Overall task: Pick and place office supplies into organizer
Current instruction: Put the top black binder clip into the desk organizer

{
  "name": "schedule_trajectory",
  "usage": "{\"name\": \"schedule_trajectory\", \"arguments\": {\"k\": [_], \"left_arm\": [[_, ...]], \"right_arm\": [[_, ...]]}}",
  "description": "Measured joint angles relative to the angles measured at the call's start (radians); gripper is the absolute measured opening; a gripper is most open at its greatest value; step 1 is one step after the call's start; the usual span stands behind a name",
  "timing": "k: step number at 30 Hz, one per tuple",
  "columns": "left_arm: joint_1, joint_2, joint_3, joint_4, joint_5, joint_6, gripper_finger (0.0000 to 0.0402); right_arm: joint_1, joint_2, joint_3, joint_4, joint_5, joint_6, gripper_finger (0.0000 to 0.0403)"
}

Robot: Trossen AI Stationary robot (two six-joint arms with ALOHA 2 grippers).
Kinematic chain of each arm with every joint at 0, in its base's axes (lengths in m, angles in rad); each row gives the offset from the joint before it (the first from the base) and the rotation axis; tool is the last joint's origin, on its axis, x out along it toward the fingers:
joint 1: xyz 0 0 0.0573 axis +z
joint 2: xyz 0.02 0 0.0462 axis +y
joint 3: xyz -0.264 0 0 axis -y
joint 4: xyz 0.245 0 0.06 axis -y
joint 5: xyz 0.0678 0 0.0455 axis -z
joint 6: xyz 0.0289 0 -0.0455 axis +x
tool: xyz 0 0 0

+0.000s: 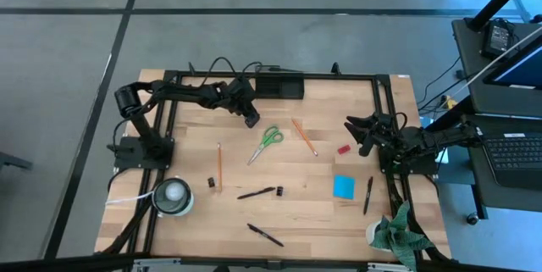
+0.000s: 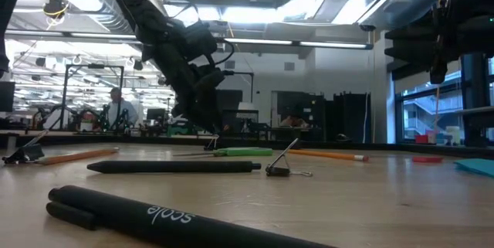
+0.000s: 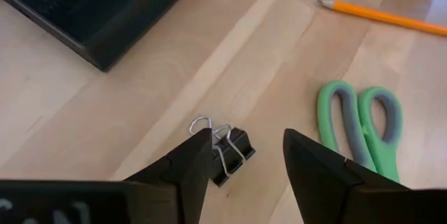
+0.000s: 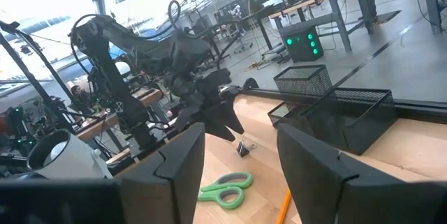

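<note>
Left gripper (image 3: 241, 158) fingers spread over binder clip (image 3: 229, 153); bare wood around it. Organizer (image 3: 91, 11) close on one side, scissors (image 3: 360, 126) on the other.

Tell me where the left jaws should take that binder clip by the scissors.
Grip the clip across its black body, coming straight down. It lies flat on the table with its wire handles sticking up, so the body is the only solid bulk. The left gripper is open just above it, and the scissors lie clear.
</note>
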Motion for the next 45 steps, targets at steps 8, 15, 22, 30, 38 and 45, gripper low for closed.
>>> {"name": "schedule_trajectory", "arguments": {"k": [8,15,22,30,38,45], "left_arm": [[0.000,0.000,0.000,0.025,-0.074,0.001,0.0187],[-0.002,0.005,0.000,0.027,-0.069,-0.015,0.0187],[-0.003,0.074,0.000,0.037,-0.067,-0.073,0.0187],[-0.003,0.097,0.000,0.078,-0.061,-0.079,0.0187],[-0.003,0.097,0.000,0.076,-0.060,-0.079,0.0160],[-0.003,0.097,0.000,0.071,-0.060,-0.079,0.0114]], "right_arm": [[0.000,0.000,0.000,0.000,0.000,0.000,0.0182],[0.000,0.000,0.000,0.000,0.000,0.000,0.0182],[0.000,0.000,0.000,0.000,0.000,-0.001,0.0182],[0.000,0.000,0.000,0.000,0.001,-0.001,0.0182],[0.000,0.000,0.000,0.000,0.001,-0.001,0.0182],[0.000,0.000,0.000,-0.005,0.001,-0.001,0.0182]]}}
